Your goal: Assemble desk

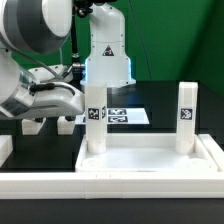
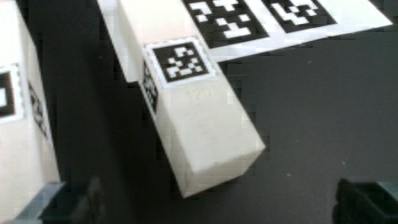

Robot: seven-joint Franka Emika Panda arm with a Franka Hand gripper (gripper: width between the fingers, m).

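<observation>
The white desk top [image 1: 150,160] lies rim-up on the black table, with two white tagged legs standing upright in its far corners, one at the exterior view's left [image 1: 95,128] and one at its right [image 1: 185,120]. My gripper [image 1: 50,112] hangs low over the table to the left of the desk top. In the wrist view a loose white leg [image 2: 192,115] with a square tag lies on the table. Its near end reaches just short of the gap between my dark fingers [image 2: 71,205]. The gripper [image 2: 217,208] is open and holds nothing. Another white tagged part [image 2: 18,100] lies beside that leg.
The marker board [image 1: 126,116] lies flat behind the desk top and also shows in the wrist view [image 2: 258,20]. A long white rail [image 1: 110,186] runs along the front. Two long white legs [image 1: 30,127] lie under the arm. The robot base [image 1: 108,50] stands at the back.
</observation>
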